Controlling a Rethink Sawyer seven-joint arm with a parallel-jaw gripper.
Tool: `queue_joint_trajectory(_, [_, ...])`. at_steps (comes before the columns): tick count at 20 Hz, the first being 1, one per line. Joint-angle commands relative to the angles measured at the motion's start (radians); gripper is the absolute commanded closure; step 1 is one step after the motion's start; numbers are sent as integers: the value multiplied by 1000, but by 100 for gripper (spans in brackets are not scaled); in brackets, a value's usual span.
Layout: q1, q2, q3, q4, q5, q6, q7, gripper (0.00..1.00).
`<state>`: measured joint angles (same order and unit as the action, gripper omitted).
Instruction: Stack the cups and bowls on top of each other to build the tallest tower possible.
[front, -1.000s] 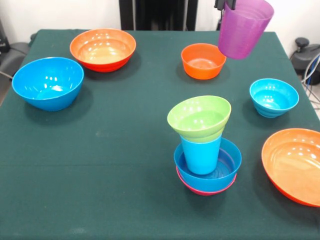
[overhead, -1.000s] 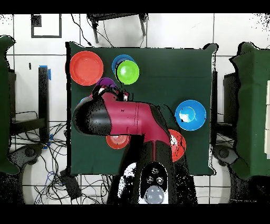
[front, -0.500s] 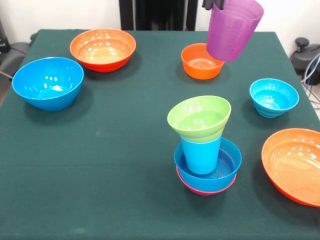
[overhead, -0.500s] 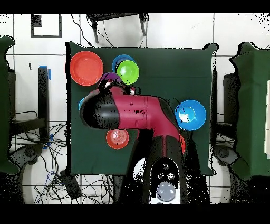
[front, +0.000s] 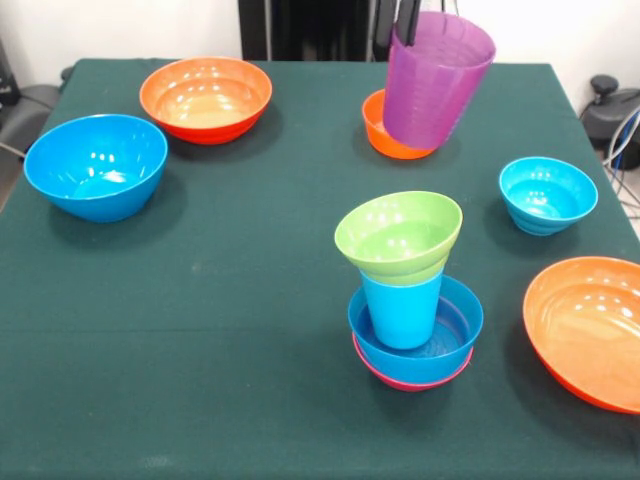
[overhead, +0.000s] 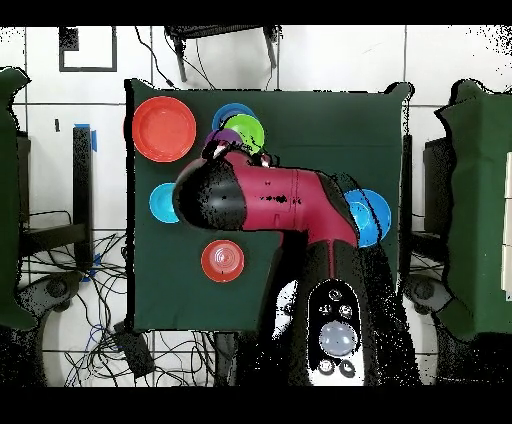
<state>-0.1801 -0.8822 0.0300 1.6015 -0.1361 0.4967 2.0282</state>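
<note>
The translucent purple cup (front: 437, 82) hangs tilted in the air above the table's near half, with my gripper (front: 406, 28) shut on its rim at the top edge of the front view. The tower (front: 408, 300) stands nearer the camera: a pink bowl (front: 410, 380) at the base, a blue bowl (front: 455, 335) in it, a light blue cup (front: 402, 312) standing in that, and a green bowl (front: 398, 235) on top. The purple cup is behind and above the tower, a little to its right. In the overhead view the arm (overhead: 270, 200) hides most of the purple cup (overhead: 217, 139) beside the green bowl (overhead: 246, 130).
Loose bowls lie around: a small orange one (front: 378, 128) partly behind the purple cup, a cyan one (front: 547, 193) at the right, a large orange one (front: 590, 330) at the near right, another orange one (front: 205, 95) far left, and a big blue one (front: 95, 165) at the left.
The gripper has carried the purple cup leftward and lower in the front view, closer to the tower. The tower and loose bowls have not moved.
</note>
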Motion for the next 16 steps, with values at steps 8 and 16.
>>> queue_joint_trajectory(8, [-18,66,127,-41,-90,129,-144,100])
queue_joint_trajectory(16, [-23,55,135,-37,-94,140,-139,100])
